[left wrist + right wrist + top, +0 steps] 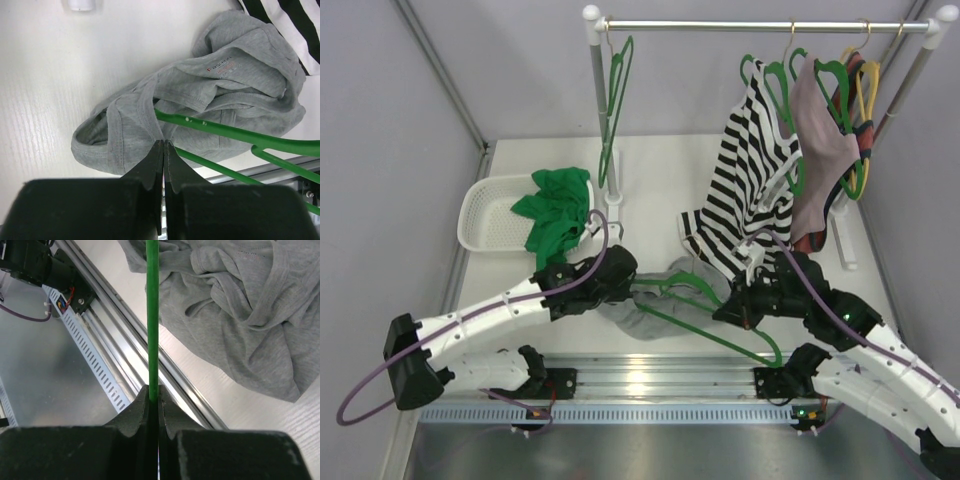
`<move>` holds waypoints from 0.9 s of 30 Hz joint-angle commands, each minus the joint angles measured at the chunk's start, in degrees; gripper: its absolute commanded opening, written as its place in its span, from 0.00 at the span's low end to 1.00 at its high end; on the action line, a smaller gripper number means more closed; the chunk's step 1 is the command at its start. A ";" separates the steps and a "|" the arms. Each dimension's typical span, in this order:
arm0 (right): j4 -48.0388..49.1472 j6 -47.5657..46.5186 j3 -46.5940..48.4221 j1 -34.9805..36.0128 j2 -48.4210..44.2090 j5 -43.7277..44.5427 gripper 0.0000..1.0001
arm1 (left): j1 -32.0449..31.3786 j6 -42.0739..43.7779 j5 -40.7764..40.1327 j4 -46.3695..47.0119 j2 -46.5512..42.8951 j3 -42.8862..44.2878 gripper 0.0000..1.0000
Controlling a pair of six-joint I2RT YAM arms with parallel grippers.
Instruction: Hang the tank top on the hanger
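Note:
The light-grey tank top [636, 318] lies crumpled on the white table between my two grippers. A green hanger [710, 335] lies across it, and one arm of the hanger runs into the fabric. In the left wrist view my left gripper [164, 143] is shut on a fold of the tank top [235, 75], just beside the hanger's bar [235, 132]. In the right wrist view my right gripper [153, 389] is shut on the hanger's thin bar [152, 315], with the tank top [240, 315] beyond it. In the top view, left gripper [628, 283] and right gripper [733, 310] face each other.
A white basket [485, 215] with a bright green garment [558, 212] stands at the back left. The rail [760, 26] carries a striped top [750, 190], a pinkish garment [825, 150], and green and yellow hangers. An aluminium rail [650, 380] runs along the near edge.

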 commanded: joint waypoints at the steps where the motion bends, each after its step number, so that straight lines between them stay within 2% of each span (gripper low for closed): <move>1: 9.95 1.17 -1.59 0.80 -1.67 -3.15 0.00 | -0.26 1.41 0.37 -1.23 -1.86 2.84 0.00; 6: 13.39 1.61 -5.19 0.72 -3.43 -4.39 0.00 | -0.34 2.02 -0.86 -3.95 -2.22 4.59 0.00; 11: 15.33 1.79 -6.43 0.80 -3.61 -2.46 0.00 | -0.43 3.95 2.03 -4.22 -2.92 5.65 0.00; 20: 17.26 1.17 -5.91 0.72 -1.68 0.62 0.00 | -1.57 6.94 4.15 -8.43 -3.62 6.71 0.00; 27: 19.46 0.99 -6.17 1.15 0.26 -0.61 0.00 | -2.45 7.12 3.45 -10.37 -3.80 6.27 0.00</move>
